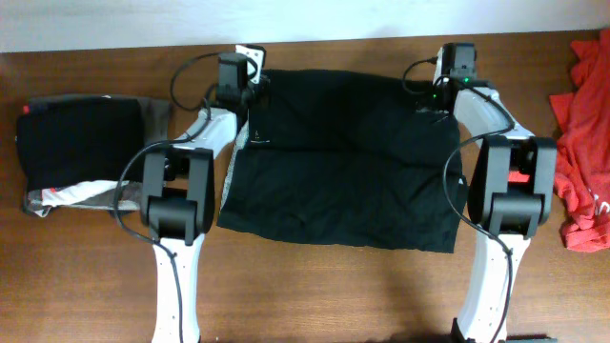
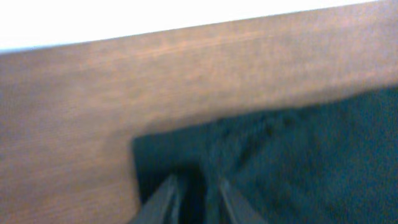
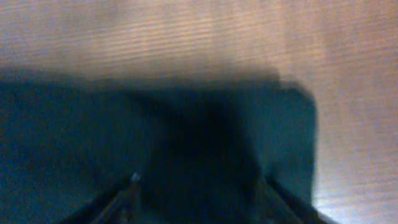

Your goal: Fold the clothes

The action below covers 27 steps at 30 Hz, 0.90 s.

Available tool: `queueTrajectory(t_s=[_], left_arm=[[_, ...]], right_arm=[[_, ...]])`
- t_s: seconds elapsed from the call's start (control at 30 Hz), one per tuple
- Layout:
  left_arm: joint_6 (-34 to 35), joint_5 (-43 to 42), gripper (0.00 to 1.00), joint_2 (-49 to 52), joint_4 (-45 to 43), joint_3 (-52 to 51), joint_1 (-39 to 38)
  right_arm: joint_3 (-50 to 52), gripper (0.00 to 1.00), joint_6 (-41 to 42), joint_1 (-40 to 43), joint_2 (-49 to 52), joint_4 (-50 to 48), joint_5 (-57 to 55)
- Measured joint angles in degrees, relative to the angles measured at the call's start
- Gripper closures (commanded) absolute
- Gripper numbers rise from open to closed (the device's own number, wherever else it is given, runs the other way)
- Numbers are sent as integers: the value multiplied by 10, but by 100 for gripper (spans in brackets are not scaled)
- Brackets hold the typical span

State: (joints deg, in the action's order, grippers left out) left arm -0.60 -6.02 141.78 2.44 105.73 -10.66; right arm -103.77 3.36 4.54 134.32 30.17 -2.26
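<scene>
A large black shirt [image 1: 343,162] lies spread flat in the middle of the wooden table [image 1: 334,286]. My left gripper [image 1: 246,69] is at its far left corner. In the left wrist view its fingers [image 2: 199,202] are close together over the black cloth [image 2: 298,162]. My right gripper [image 1: 448,84] is at the far right corner. In the right wrist view its fingers [image 3: 196,186] are wide apart over the black cloth [image 3: 74,137], and the corner [image 3: 298,112] lies flat.
A folded black garment [image 1: 76,143] lies on a grey one with a white stripe [image 1: 86,193] at the left edge. A red-orange garment [image 1: 581,133] is heaped at the right edge. A white wall [image 2: 124,18] runs behind the table's far edge.
</scene>
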Motion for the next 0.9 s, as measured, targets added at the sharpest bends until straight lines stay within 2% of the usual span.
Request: queueTrajectory(t_s=[0.03,0.07,0.1,0.27,0.3,0.33,0.43,0.47,0.53,0.6,0.67,0.9], left_arm=[[-2,3,34,-19,51,5,2],[1,5,25,-39,99,9,3],[1,6,22,-64,152,13,4],[7,7,22,-217,379,32,5],[9,2,24,-259,434,41,5],[9,0,26,-268,445,41,5],[17,-32,39,-317,542,52,5],[17,-43,40,-323,570,53,5],[17,-57,39,-320,615,49,3],[17,-62,31,-311,647,32,2],[19,-61,28,-300,671,5,0],[19,-35,27,-289,708,-90,2]], right_arm=[[-7,24,0,1,-10,42,-1],[-13,19,1,2,-23,83,-1],[-19,17,4,2,-39,126,-1],[-48,18,33,4,-157,316,0],[-54,23,40,4,-191,361,5],[-55,28,43,5,-203,377,7],[-62,58,47,7,-248,466,42],[-63,63,45,7,-255,494,56],[-63,62,46,7,-257,525,82],[-54,59,46,5,-254,536,100],[-35,57,42,-2,-253,545,112],[59,56,32,-36,-253,536,130]])
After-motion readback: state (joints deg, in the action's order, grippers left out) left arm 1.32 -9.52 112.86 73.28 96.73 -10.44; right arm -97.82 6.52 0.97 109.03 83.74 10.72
